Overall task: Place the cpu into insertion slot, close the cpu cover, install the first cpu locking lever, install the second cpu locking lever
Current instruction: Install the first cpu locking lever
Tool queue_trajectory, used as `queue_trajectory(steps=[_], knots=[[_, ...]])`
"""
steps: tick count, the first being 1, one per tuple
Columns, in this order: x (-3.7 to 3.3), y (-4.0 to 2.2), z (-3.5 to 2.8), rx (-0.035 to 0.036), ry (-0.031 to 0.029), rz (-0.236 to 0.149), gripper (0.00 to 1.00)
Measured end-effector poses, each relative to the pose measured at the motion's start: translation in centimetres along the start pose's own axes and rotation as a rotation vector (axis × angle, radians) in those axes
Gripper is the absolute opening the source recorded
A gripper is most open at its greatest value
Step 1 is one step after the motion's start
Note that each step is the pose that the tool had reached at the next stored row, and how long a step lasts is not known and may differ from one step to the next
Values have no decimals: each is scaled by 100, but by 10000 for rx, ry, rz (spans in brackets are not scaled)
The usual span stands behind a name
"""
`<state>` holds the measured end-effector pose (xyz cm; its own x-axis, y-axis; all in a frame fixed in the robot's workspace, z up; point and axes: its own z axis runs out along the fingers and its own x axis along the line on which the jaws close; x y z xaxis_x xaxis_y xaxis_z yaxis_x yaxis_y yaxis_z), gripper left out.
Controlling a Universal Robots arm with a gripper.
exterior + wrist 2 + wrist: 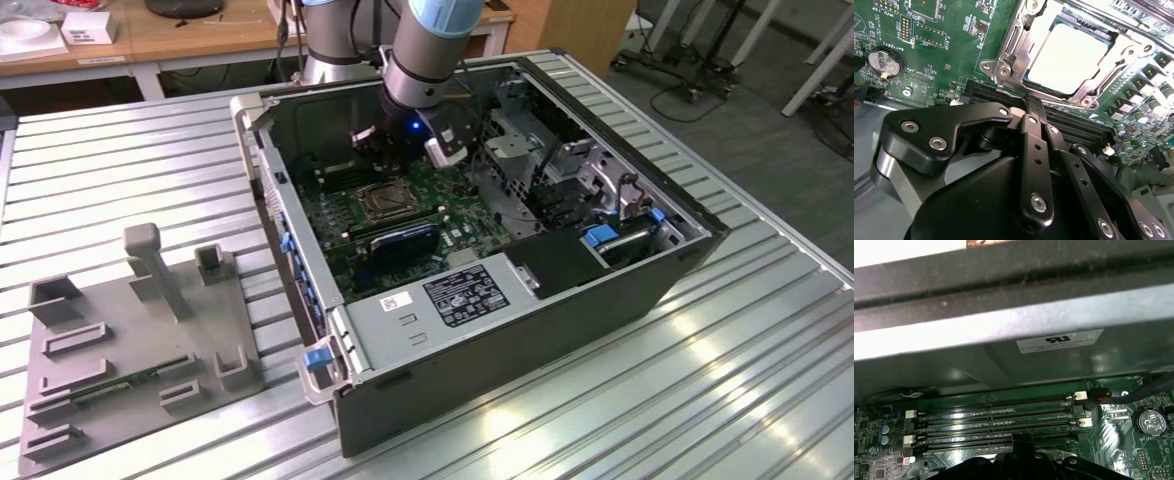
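The pale cpu (1066, 57) lies flat in the insertion slot (387, 200) on the green board inside the open computer case. The silvery cpu cover (1019, 47) lies down around it, with the chip showing through its window. Thin metal lever rods (1114, 70) run along the frame's sides; whether they are latched I cannot tell. My gripper (1033, 106) hovers just beside the socket, over the black memory slots, its black fingers (1030, 150) shut together with nothing between them. In the exterior view the gripper (383, 165) hangs above the socket.
Long black memory slots (994, 415) run next to the socket, close under the case wall (1004, 320). A coin battery (884, 62) sits on the board. A drive cage (587, 190) fills the case's right. A grey fixture tray (134, 330) lies on the ribbed table.
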<state>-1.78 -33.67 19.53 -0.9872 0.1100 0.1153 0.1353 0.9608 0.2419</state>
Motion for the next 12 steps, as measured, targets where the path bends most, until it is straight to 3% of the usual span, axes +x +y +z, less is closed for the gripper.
queue_trajectory(steps=[12], knots=[[-7,-5,20,-1,0,0,11]])
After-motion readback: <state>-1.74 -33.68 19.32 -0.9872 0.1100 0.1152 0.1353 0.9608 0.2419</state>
